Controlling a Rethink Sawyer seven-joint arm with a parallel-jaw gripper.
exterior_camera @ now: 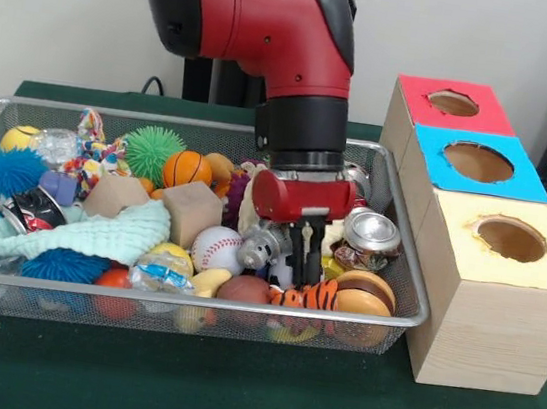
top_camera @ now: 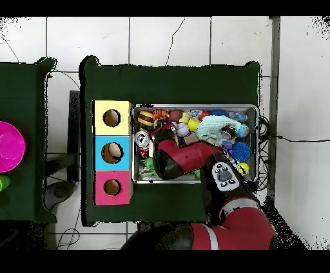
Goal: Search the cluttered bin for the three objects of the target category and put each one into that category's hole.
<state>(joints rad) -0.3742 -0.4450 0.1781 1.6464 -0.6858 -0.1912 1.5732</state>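
Observation:
My gripper hangs low inside the wire bin, near its right end. Its tip is just above an orange striped tiger toy. A small grey toy sits to its left, and a crushed can and a burger toy to its right. A baseball, a mini basketball and a tan block lie further left. The wooden box has a red hole, a blue hole and a yellow hole. In the overhead view the arm hides the gripper.
A mint cloth, a green spiky ball and blue spiky balls fill the bin's left half. The box stands against the bin on the green table cover. A pink bowl sits on a separate table.

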